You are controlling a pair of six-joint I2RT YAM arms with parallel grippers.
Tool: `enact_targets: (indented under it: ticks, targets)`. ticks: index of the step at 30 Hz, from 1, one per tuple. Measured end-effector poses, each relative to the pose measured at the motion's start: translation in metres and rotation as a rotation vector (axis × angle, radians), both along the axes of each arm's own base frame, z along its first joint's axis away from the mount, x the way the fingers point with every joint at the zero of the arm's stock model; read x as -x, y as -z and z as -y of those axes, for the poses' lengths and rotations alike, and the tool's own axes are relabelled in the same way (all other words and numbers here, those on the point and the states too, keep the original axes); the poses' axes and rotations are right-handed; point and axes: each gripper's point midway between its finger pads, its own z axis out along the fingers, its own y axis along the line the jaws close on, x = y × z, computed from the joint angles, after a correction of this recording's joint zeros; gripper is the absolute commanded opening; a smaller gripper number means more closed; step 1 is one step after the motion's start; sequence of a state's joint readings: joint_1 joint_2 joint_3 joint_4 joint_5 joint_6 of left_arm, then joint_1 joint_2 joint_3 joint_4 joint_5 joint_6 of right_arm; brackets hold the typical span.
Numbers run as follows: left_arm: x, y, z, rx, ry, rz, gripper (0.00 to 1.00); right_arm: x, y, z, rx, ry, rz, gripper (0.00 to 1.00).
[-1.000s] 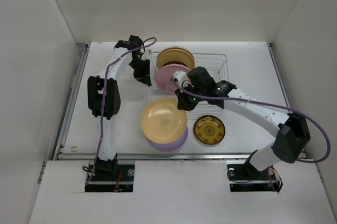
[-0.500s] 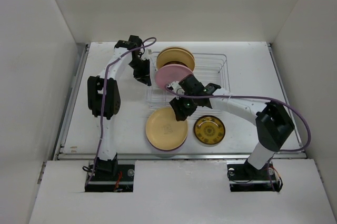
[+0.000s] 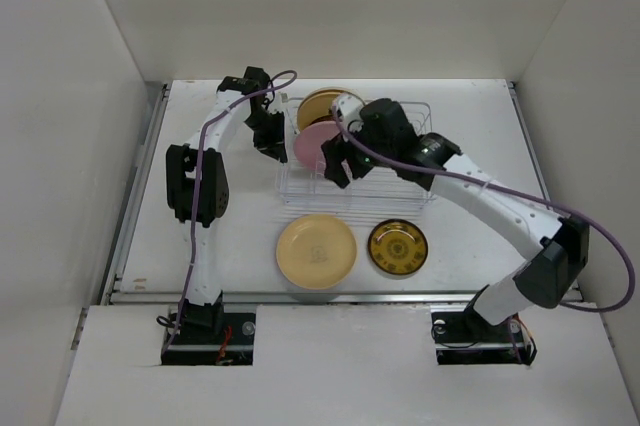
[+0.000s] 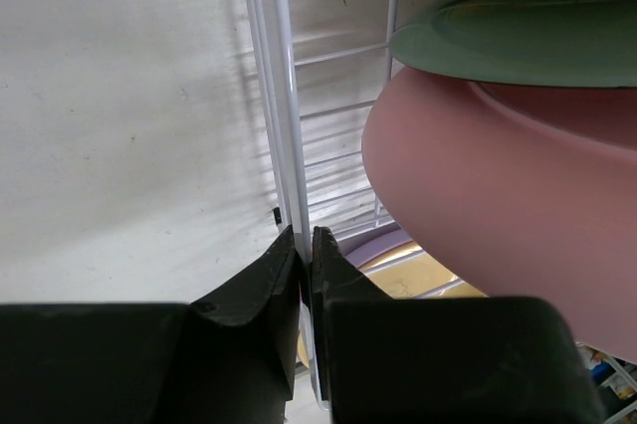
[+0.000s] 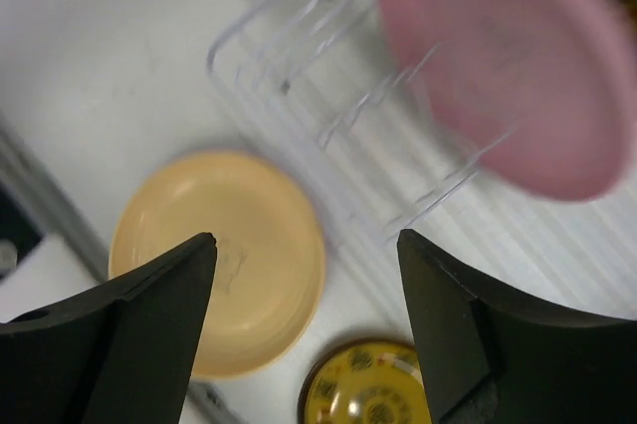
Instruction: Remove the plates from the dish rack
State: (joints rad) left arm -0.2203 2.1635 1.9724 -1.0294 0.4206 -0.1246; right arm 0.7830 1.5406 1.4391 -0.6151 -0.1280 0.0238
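Note:
The silver wire dish rack (image 3: 410, 105) stands at mid-table. A pink plate (image 3: 312, 144) and a tan one (image 3: 322, 106) stand upright in its left end. A cream plate (image 3: 316, 251) lies flat in front of the rack, on top of a lavender plate (image 4: 383, 243). A small dark-yellow patterned plate (image 3: 397, 246) lies to its right. My right gripper (image 3: 337, 163) hovers open and empty over the rack's front, beside the pink plate (image 5: 498, 66). My left gripper (image 4: 304, 245) is shut on the rack's left rim wire (image 4: 281, 96).
Grey walls close in the table on three sides. The right arm stretches across the rack's right half. Bare white tabletop lies left of the rack and at the far right. A grey-green plate edge (image 4: 528, 41) shows above the pink plate in the left wrist view.
The right gripper set the cream plate down on the lavender one, opened, and moved back up over the rack by the pink plate. The left arm has not moved.

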Motion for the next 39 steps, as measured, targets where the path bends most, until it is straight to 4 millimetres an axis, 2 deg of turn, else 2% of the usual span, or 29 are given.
enact_targets:
  ticks: [3, 5, 8, 11, 14, 16, 17, 18, 19, 20, 21, 22, 24, 26, 31, 34, 39]
  targets:
    - [0.000, 0.000, 0.000, 0.001, 0.000, 0.000, 0.00, -0.042, -0.048, 0.013, -0.079, 0.103, 0.132, 0.79]
    - [0.000, 0.000, 0.000, 0.002, 0.000, -0.001, 0.00, -0.071, -0.059, 0.024, -0.075, 0.164, 0.177, 0.79]
    - [0.000, 0.000, 0.000, 0.001, 0.000, -0.001, 0.00, -0.115, -0.054, 0.027, -0.023, 0.217, 0.207, 0.79]
    - [0.000, 0.000, 0.000, -0.002, 0.001, 0.001, 0.00, -0.137, -0.021, 0.019, 0.046, 0.213, 0.184, 0.79]
    - [0.000, 0.000, 0.000, -0.002, 0.004, 0.002, 0.00, -0.147, 0.017, 0.019, 0.127, 0.214, 0.146, 0.78]
    - [0.000, 0.000, 0.000, -0.002, 0.004, 0.001, 0.00, -0.154, 0.034, 0.023, 0.164, 0.230, 0.131, 0.73]
    - [0.000, 0.000, 0.000, -0.002, 0.004, 0.002, 0.00, -0.158, 0.041, 0.026, 0.179, 0.237, 0.129, 0.67]
    - [0.000, 0.000, 0.000, -0.002, 0.004, 0.001, 0.00, -0.159, 0.046, 0.027, 0.190, 0.241, 0.125, 0.52]
    - [0.000, 0.000, 0.000, -0.002, 0.004, 0.002, 0.00, -0.162, 0.049, 0.031, 0.204, 0.247, 0.126, 0.44]
    - [0.000, 0.000, -0.001, -0.003, 0.004, 0.002, 0.00, -0.165, 0.049, 0.034, 0.215, 0.250, 0.136, 0.38]
    - [0.000, 0.000, -0.001, -0.005, 0.006, 0.004, 0.00, -0.170, 0.047, 0.038, 0.225, 0.248, 0.158, 0.22]
    - [-0.001, 0.001, -0.003, -0.011, 0.007, 0.007, 0.00, -0.174, 0.044, 0.040, 0.234, 0.241, 0.182, 0.15]
    - [-0.006, 0.001, -0.007, -0.023, 0.015, 0.033, 0.00, -0.171, 0.043, 0.046, 0.265, 0.207, 0.203, 0.03]
    - [-0.013, 0.001, -0.015, -0.030, 0.020, 0.059, 0.00, -0.161, 0.042, 0.050, 0.286, 0.184, 0.216, 0.00]
    - [-0.014, 0.002, -0.017, -0.036, 0.038, 0.070, 0.00, -0.147, 0.020, 0.057, 0.285, 0.212, 0.281, 0.00]
    - [-0.014, 0.002, -0.016, -0.034, 0.034, 0.068, 0.00, -0.144, -0.011, 0.068, 0.244, 0.268, 0.343, 0.00]
    - [-0.014, 0.002, -0.016, -0.022, -0.004, 0.058, 0.00, -0.141, -0.076, 0.083, 0.126, 0.376, 0.480, 0.00]
